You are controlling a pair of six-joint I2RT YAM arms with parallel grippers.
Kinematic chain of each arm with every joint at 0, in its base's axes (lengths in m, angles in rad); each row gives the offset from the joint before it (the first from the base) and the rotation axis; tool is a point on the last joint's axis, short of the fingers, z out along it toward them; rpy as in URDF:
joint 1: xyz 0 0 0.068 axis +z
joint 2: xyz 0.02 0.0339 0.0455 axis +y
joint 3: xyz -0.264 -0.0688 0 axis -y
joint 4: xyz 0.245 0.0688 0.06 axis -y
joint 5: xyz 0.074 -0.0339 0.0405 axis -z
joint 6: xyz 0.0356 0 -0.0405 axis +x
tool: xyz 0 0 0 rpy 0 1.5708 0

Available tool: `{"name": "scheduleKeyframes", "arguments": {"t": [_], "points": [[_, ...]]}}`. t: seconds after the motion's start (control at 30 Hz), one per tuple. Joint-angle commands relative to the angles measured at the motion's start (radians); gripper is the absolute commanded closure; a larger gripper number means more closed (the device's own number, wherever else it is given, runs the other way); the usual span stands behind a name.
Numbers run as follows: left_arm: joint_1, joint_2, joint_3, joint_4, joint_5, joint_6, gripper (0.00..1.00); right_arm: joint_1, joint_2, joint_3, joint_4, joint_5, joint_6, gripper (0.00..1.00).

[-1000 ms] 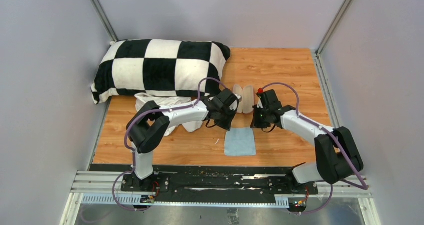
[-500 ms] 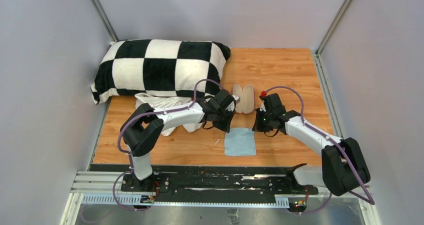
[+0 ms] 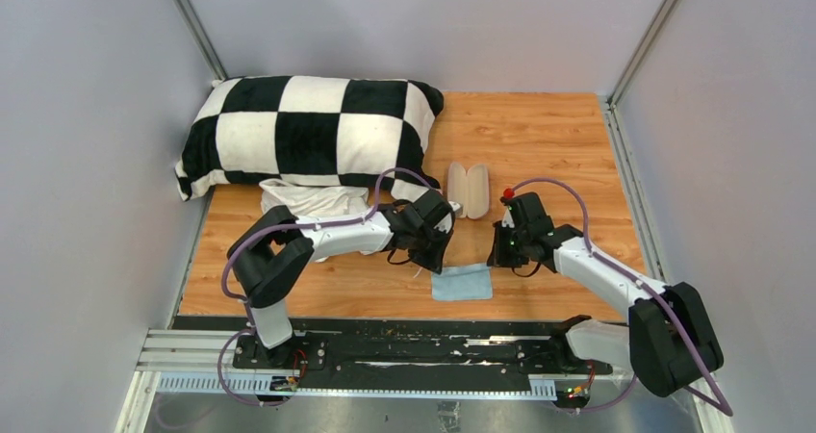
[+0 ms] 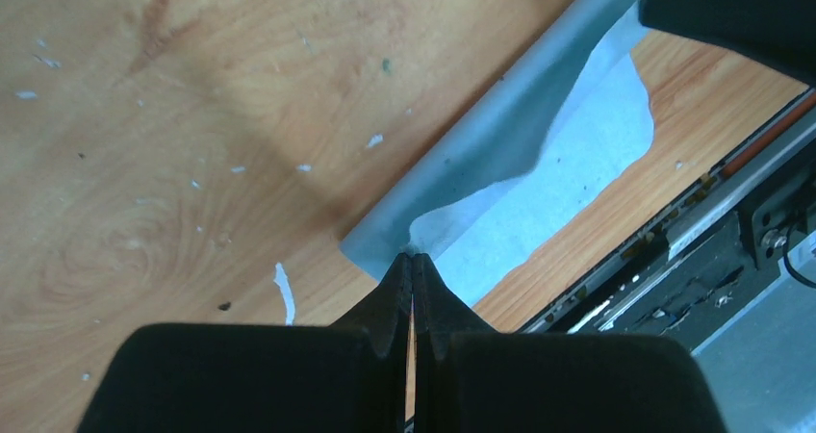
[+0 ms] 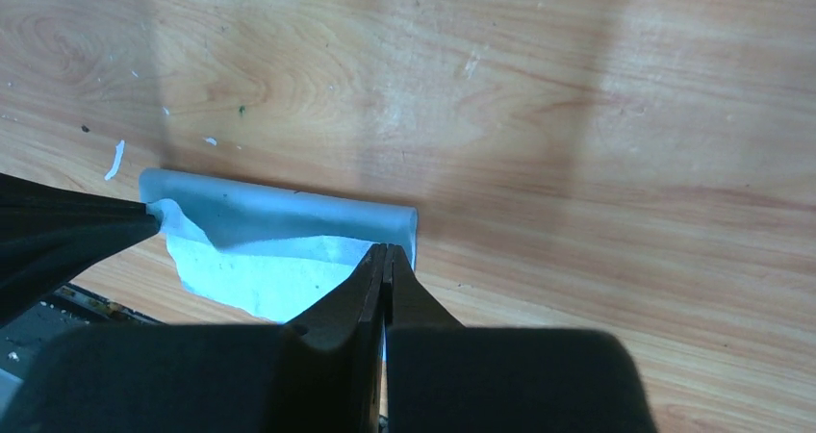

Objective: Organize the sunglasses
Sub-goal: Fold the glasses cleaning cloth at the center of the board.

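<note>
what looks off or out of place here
The light-blue cloth is folded over on itself, its edge pinched by the left gripper and right gripper. The case lies open, no glasses visible inside. Small white flecks lie scattered nearby.

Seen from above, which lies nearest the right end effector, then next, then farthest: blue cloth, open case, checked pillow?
1. The light-blue fabric cloth: pinched in the right end effector.
2. The open oblong cream-lined case: just beyond it, slightly left.
3. The black-and-white checked pillow: far back left.
</note>
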Motion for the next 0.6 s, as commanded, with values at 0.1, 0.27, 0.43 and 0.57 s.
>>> {"name": "scheduleKeyframes", "arguments": {"t": [0.1,0.27,0.43,0.57], "points": [[-0.029,-0.057,-0.059,0.017,0.008,-0.038,1.00,0.028,-0.049,-0.035,-0.068,-0.019,0.012,1.00],[-0.039,-0.054,-0.077,0.027,0.005,-0.048,1.00,0.031,-0.062,-0.054,-0.081,-0.030,0.017,1.00],[-0.050,-0.049,-0.072,0.032,0.016,-0.052,1.00,0.041,-0.073,-0.066,-0.087,-0.037,0.017,1.00],[-0.053,-0.040,-0.060,0.018,0.017,-0.063,1.00,0.044,-0.088,-0.067,-0.096,-0.041,0.022,1.00]]}}
